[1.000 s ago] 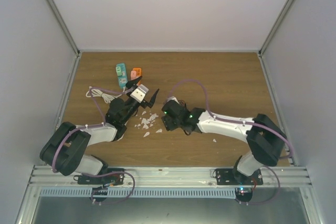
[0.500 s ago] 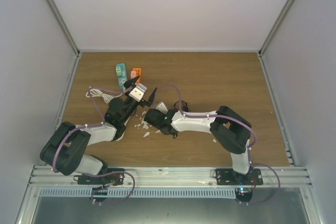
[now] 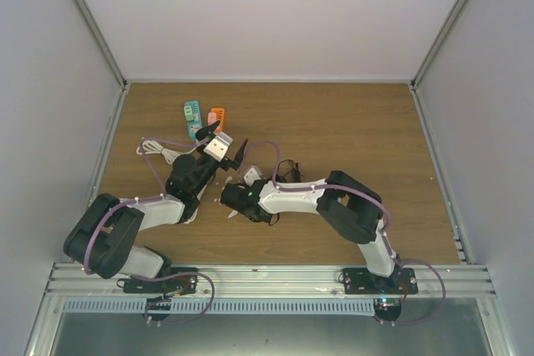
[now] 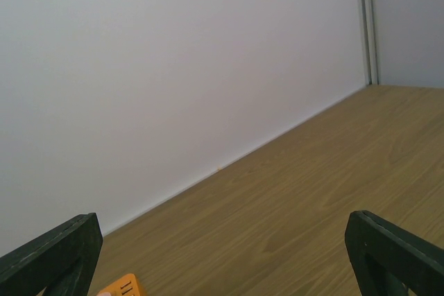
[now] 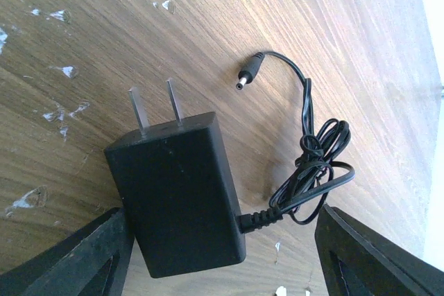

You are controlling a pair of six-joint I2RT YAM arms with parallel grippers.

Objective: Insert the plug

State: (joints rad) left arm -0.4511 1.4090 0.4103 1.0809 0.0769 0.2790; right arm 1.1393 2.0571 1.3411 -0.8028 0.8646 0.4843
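A brown wood-grain desk (image 3: 350, 114) sits boxed in by a plain matte white back wall (image 3: 267, 14), left wall (image 3: 42, 81) and right wall (image 3: 496, 81), joined by grey metal corner posts (image 3: 90, 22), with a ribbed aluminium rail (image 3: 275, 277) along its near edge, under soft, even light.

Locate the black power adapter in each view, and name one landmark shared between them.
Right wrist: adapter lower centre, prongs up, between the right hand's open fingers.
Top external: hidden beneath that hand, left of centre.
Left wrist: not in it.
Shared landmark: its coiled black cord.
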